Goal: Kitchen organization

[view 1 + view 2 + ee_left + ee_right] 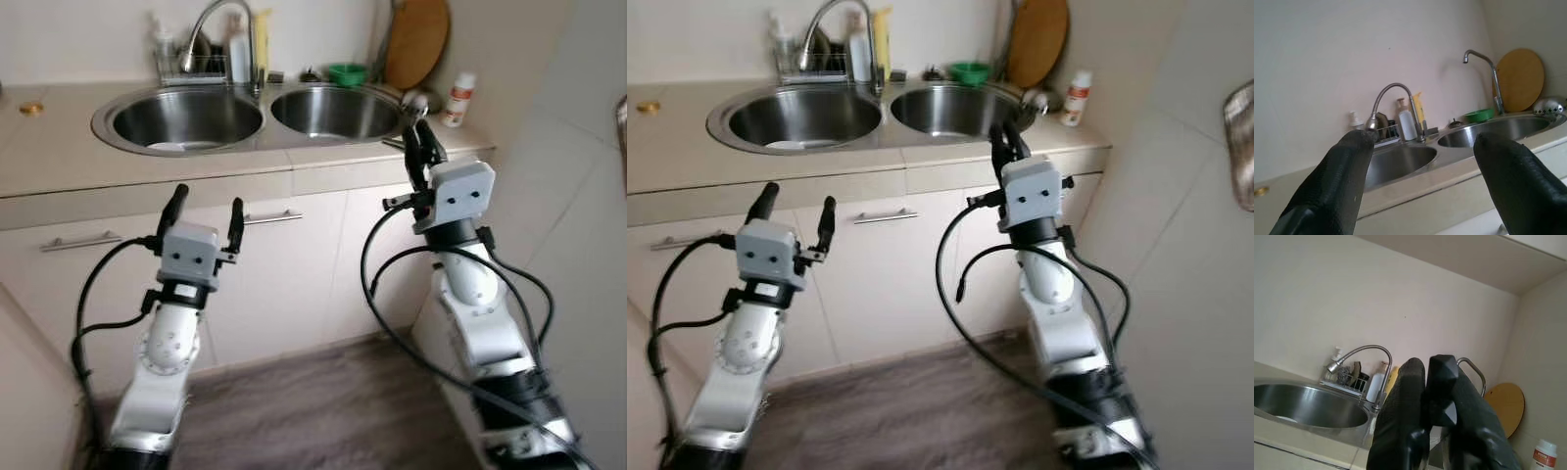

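Kitchen counter (59, 147) with a double sink, seen from the robot's head. The left gripper (204, 211) is raised in front of the cabinet drawer, below the counter edge, its two fingers spread apart and holding nothing. The right gripper (419, 147) is lifted to the counter edge beside the right basin (333, 111), its fingers pressed together with nothing between them. A tall faucet (227, 29) stands between the left basin (186, 117) and the right one; a pale object, possibly a plate, lies in the left basin. Behind the sinks are a wire rack (193, 67) with bottles, a green bowl (347, 73) and a round wooden board (417, 41) leaning on the wall. A white bottle (457, 99) with a red label stands at the counter's right end, near the right gripper.
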You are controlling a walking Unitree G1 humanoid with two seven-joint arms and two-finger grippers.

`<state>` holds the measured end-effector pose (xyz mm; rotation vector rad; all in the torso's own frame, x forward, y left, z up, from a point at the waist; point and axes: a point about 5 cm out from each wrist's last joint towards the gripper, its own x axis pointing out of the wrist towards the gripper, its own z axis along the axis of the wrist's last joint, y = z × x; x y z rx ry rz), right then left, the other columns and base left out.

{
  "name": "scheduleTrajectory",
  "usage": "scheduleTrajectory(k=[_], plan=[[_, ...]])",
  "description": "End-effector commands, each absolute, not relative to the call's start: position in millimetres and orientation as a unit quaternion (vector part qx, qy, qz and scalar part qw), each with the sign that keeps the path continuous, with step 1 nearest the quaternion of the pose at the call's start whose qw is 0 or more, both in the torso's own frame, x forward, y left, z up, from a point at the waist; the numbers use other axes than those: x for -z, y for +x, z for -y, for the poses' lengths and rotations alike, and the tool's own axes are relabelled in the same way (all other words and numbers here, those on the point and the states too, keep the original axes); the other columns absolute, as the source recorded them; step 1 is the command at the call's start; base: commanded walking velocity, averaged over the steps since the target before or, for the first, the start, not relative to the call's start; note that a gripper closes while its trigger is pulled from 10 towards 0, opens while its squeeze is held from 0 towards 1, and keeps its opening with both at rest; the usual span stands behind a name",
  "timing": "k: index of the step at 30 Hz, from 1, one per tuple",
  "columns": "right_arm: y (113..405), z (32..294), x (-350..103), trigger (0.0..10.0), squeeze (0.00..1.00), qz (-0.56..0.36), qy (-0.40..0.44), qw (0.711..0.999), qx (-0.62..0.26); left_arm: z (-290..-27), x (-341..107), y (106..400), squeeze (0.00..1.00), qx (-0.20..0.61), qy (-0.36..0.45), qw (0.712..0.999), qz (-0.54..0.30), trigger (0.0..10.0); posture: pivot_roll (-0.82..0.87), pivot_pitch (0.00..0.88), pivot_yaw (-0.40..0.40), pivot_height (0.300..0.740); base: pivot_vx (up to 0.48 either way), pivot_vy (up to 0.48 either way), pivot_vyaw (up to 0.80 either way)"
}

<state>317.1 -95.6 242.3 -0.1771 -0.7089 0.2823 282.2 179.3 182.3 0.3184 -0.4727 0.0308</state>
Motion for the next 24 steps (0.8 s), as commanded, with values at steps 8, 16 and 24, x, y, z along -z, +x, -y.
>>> scheduleTrajectory(k=[8,16,24], plan=[[319.3,100.0,-244.4,10.0,0.00,0.337,-0.105,0.925,-0.138,-167.4,-192.8,284.3,0.00,0.000,0.151,0.954,0.257,10.0,0.07,0.000,-0.076,0.740,0.480,0.000,0.73],[323.5,101.3,-250.8,10.0,0.00,0.338,-0.073,0.928,-0.137,-166.4,-195.0,284.8,0.00,0.000,0.153,0.953,0.261,10.0,0.07,0.000,-0.081,0.740,0.479,0.000,0.80],[331.3,115.3,-255.9,10.0,0.00,0.335,-0.054,0.937,-0.088,-165.9,-195.9,284.7,0.00,0.000,0.153,0.953,0.261,10.0,0.07,0.000,-0.083,0.740,0.456,0.000,0.20]])
